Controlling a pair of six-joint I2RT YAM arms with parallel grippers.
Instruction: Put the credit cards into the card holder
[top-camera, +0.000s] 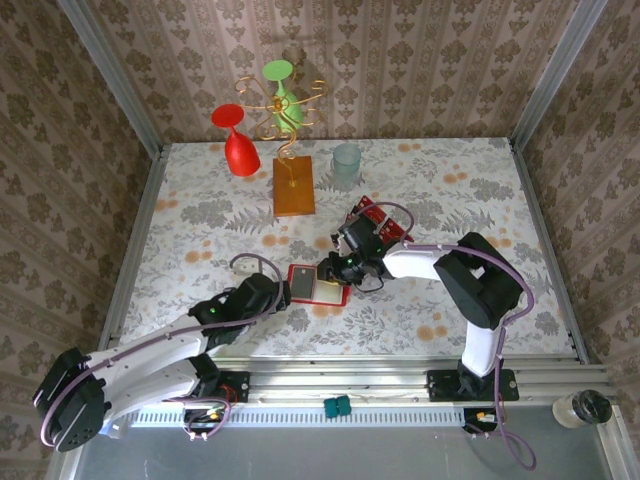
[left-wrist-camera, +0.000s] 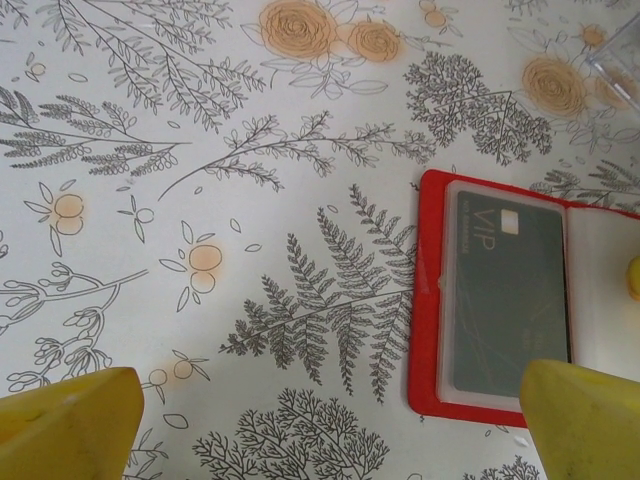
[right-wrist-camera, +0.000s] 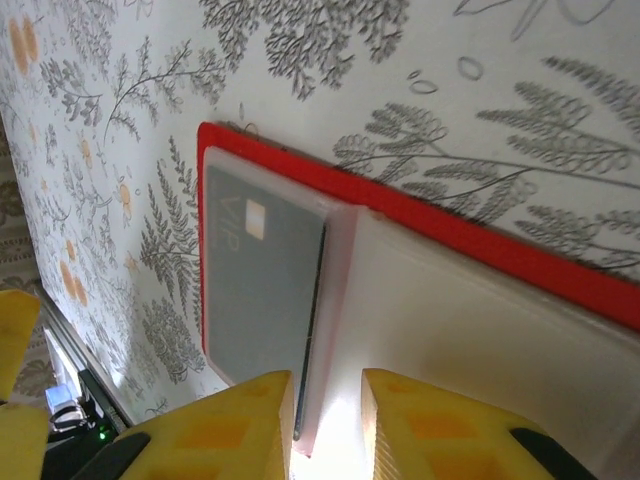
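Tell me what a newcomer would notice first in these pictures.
The open red card holder lies mid-table, a grey VIP card in its clear pocket, with the left pincer and right pincer at either end. At the back, a red goblet and a green goblet hang upside down from a gold wire stand on an orange block.

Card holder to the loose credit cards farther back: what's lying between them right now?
The right gripper lies between the card holder and the credit cards, its fingertips at the holder, as the top external view shows.
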